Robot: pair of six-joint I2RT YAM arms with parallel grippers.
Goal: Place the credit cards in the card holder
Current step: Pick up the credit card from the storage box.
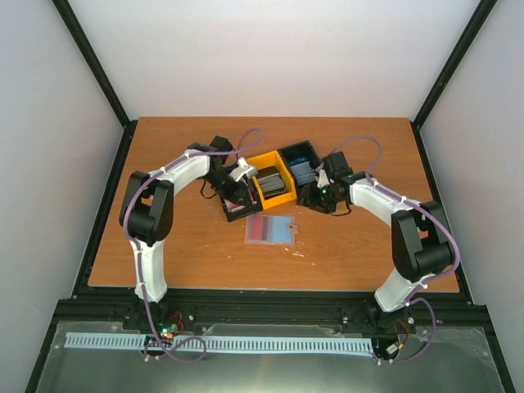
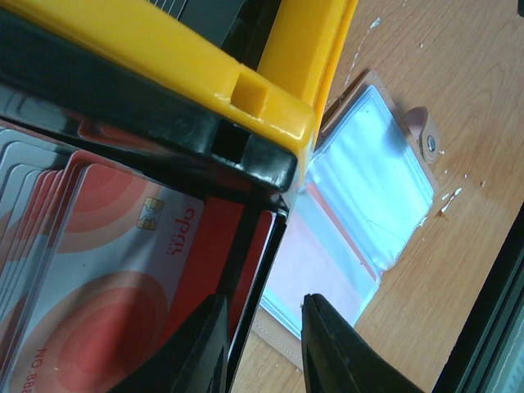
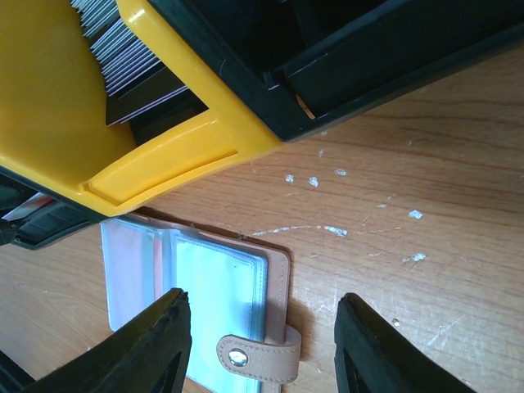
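Here, the left gripper (image 2: 264, 304) holds its black fingers a little apart, astride the wall of the black plastic tray (image 2: 123, 106) touching the yellow plastic tray (image 2: 180, 57), over white credit cards with red circles (image 2: 106, 246). The right gripper (image 3: 264, 299) gapes wide and empty above the tan, clear-sleeved card holder (image 3: 217, 286), which lies open just beside the yellow tray on the scuffed wooden table (image 3: 426, 147). Plain white walls (image 1: 278, 57) enclose it.

Soft, even light from above fills the overhead view, leaving only faint shadows on the table (image 1: 344, 262). In the left wrist view the yellow bin (image 2: 246, 90) near the lens is blurred, and the clear sleeves of the card holder (image 2: 368, 188) glare pale; the right wrist view holds sharper wood grain.
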